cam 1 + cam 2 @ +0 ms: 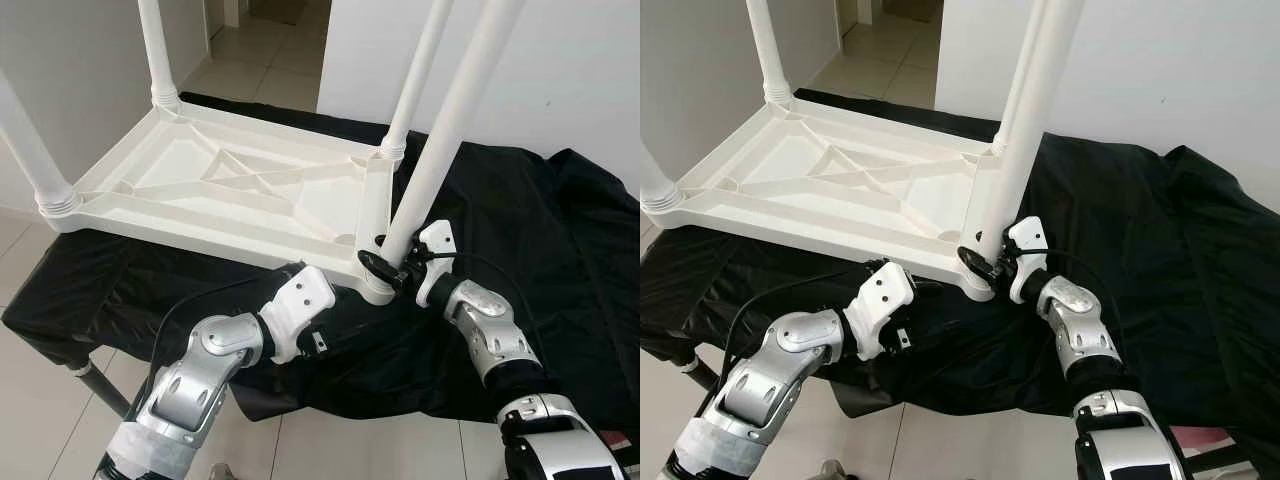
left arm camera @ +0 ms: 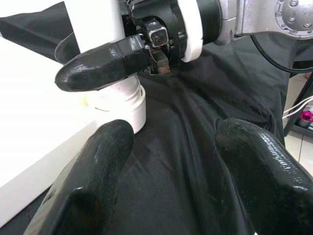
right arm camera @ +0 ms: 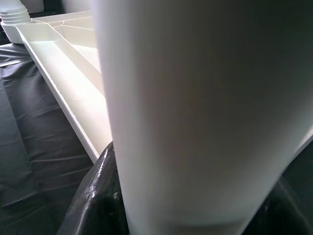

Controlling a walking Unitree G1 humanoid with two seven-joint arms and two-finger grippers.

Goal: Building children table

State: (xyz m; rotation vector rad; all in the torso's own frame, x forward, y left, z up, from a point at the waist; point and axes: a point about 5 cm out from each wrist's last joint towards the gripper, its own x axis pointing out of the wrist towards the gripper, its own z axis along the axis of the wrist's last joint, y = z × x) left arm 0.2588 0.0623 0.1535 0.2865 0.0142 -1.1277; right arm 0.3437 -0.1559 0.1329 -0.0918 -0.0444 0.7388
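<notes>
Black cloth (image 1: 520,260): drapes the work surface, wrinkled, hanging over the near edge; soft and likely to slide under a load.

Table top (image 1: 230,190): white moulded plastic, upside down on the cloth, ribbed underside facing up. From the cloth's centre it lies toward 10 o'clock. Judged light and stiff, smooth enough to skate on the fabric when pushed.

Fitted legs: three stand upright in corner sockets, at about 8 (image 1: 35,160), 11 (image 1: 155,50) and 2 o'clock (image 1: 415,70) of the top.

Fourth leg (image 1: 440,140): long white tube, leaning, its lower end at the near corner socket (image 1: 378,285), about 4 o'clock of the top; not yet seated straight. Judged light, rigid, slippery; best gripped low, near the socket, to steer it.

Right gripper (image 1: 385,268): black fingers clamped around the fourth leg's lower end, just above the socket.

Left gripper (image 2: 171,161): fingers spread wide, holding nothing, hovering over the cloth just beside the same corner, at roughly 7 o'clock of it.
</notes>
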